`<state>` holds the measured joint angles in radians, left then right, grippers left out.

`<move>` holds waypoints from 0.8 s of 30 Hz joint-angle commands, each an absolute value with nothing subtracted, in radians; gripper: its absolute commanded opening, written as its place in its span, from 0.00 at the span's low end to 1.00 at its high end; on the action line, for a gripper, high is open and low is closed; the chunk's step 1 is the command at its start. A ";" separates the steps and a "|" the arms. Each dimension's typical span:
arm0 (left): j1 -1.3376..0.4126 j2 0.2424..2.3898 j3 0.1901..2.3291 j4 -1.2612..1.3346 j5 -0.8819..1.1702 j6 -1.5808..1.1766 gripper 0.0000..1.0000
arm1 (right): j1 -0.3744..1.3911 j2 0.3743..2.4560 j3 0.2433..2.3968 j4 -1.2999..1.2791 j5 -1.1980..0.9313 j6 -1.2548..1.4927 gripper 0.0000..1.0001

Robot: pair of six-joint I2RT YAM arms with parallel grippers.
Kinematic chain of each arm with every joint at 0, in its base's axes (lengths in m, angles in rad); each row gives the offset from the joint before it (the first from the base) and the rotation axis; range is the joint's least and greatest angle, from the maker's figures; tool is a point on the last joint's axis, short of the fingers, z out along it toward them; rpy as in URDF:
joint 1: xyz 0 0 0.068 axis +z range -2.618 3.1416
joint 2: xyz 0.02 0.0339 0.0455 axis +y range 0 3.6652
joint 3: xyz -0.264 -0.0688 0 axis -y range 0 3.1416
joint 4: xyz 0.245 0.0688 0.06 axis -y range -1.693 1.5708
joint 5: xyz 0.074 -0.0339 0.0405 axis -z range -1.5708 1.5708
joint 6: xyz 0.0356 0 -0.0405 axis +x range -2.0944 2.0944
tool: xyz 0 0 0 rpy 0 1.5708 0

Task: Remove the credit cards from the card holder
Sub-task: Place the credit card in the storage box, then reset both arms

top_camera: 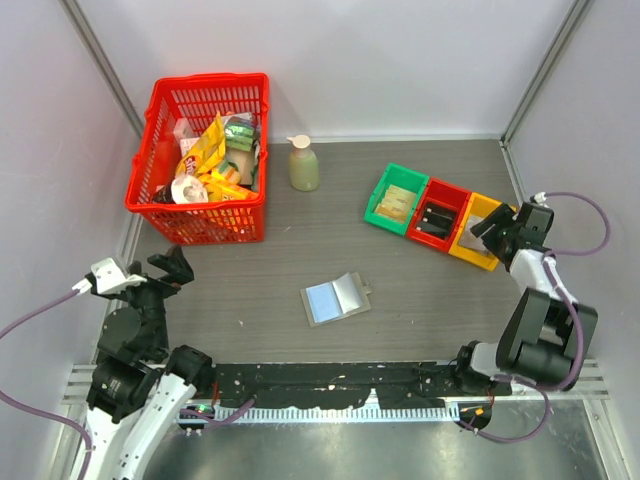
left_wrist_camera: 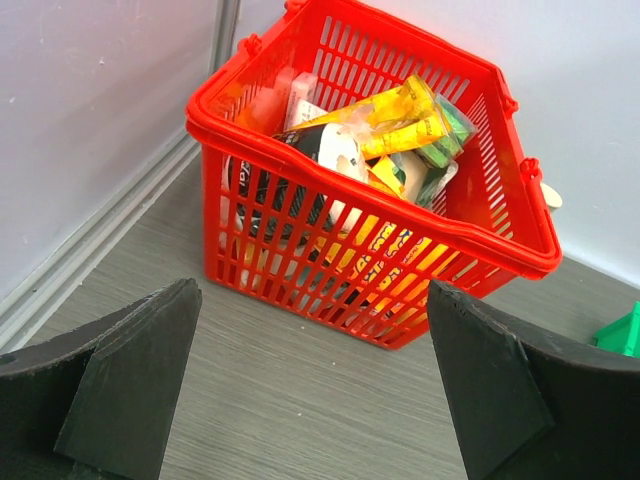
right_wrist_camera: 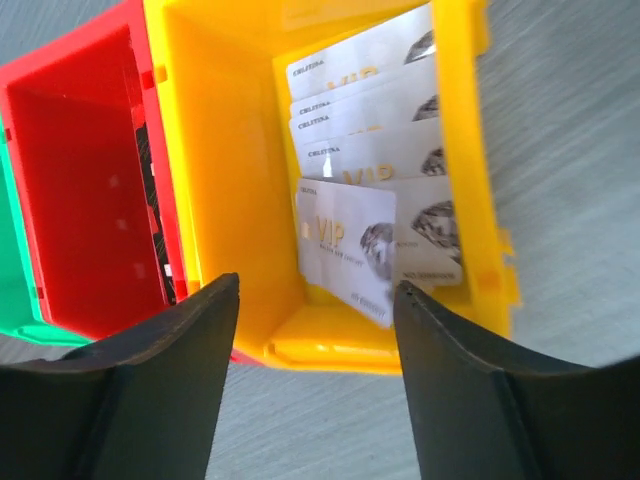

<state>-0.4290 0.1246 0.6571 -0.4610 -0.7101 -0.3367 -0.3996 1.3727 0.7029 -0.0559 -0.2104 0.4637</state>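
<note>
Right claw (right_wrist_camera: pixel 312 290) released over yellow bin (right_wrist_camera: pixel 220 180); left claw (left_wrist_camera: pixel 312 290) released. Credit cards (right_wrist_camera: pixel 350 250) thin, stiff, slick: pinch edge. Card holder (top_camera: pixel 336 299) possibly empty.

My left pincer (left_wrist_camera: pixel 312 295) stands spread wide, one dark finger (left_wrist_camera: pixel 130 385) at 8 o'clock and the other at 4 o'clock, with grey surface (left_wrist_camera: pixel 290 410) showing between them. At 12 o'clock a red basket (left_wrist_camera: pixel 300 215) sits on it, stuffed with yellow packets (left_wrist_camera: pixel 400 115) and other goods. The corner of a green bin (left_wrist_camera: pixel 622 335) peeks in at 3 o'clock.
</note>
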 commanded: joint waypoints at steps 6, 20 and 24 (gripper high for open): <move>-0.394 0.066 0.644 -0.397 -0.727 -0.353 1.00 | -0.400 0.917 0.819 -0.324 -0.015 0.412 0.81; -0.393 -0.037 0.755 -0.578 -0.805 -0.465 1.00 | -0.129 0.451 0.942 -0.463 0.259 0.350 0.87; -0.393 -0.043 0.746 -0.655 -0.808 -0.509 1.00 | -0.031 0.279 0.832 -0.430 0.342 0.259 0.87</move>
